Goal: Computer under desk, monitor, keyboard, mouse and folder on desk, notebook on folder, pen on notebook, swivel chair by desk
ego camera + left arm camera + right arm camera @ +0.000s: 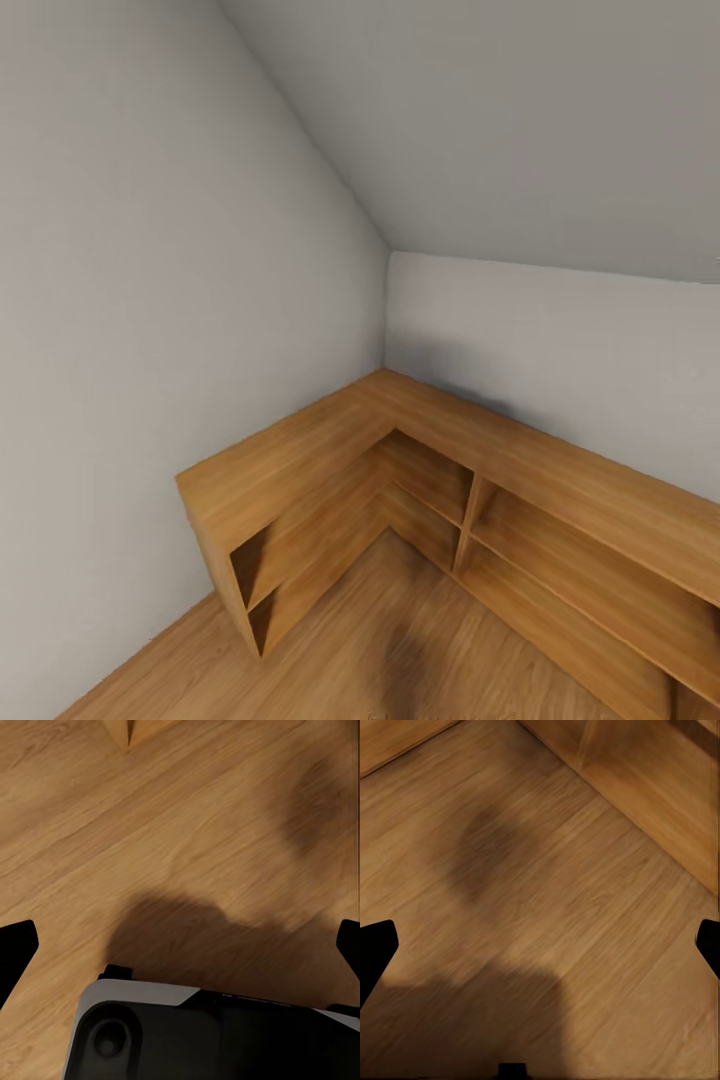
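I face a bedroom corner: grey sloped walls (150, 250) meet above low wooden shelving (330, 470). My left claw (180, 945) and right claw (540, 945) hang wide open and empty over the light wooden floor (547, 907) beside that shelving.

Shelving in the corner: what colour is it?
Warm oak-brown wood grain, the shelving shows best in the head view.

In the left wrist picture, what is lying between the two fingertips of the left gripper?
Only bare wooden floor with a dark shadow lies between the left gripper fingertips, in the left wrist view. Nothing is held.
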You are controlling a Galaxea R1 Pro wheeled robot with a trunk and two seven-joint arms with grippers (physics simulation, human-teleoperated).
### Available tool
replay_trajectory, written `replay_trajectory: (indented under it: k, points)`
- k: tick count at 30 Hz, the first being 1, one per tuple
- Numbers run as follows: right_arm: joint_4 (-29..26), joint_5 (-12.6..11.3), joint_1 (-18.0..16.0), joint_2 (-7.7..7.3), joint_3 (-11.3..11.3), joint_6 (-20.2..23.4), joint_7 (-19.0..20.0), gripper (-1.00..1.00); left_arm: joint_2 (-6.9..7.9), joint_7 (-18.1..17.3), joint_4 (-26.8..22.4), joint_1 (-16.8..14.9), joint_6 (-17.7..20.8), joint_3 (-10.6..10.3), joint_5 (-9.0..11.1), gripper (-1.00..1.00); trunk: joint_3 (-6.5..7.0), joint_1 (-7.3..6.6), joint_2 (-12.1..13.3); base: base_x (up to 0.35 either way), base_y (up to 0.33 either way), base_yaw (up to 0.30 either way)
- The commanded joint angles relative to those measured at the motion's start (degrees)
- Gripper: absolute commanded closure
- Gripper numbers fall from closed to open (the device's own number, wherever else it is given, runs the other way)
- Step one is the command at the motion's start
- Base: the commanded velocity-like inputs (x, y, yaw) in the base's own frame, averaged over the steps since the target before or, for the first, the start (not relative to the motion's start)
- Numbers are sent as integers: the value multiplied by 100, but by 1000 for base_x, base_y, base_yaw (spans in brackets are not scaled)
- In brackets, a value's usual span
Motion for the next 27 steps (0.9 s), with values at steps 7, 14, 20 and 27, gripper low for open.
replay_trajectory:
  k: [7,14,20,27]
  points:
    - [13,-21,-7,2,49,-18,-26,-100,-5,-28,-10,3,0,28,25,-100,-32,4,-12,0,106,-251]
    - [13,-18,-7,3,49,-18,-26,-100,-5,-28,-10,3,0,28,25,-100,-37,4,-12,17,182,-191]
    - [13,-16,-7,4,49,-18,-26,-100,-5,-28,-10,4,0,28,25,-100,-38,4,-12,6,50,-50]
    - [13,-16,-7,3,49,-18,-26,-100,-5,-28,-10,3,0,28,25,-100,-28,4,-12,2,12,-70]
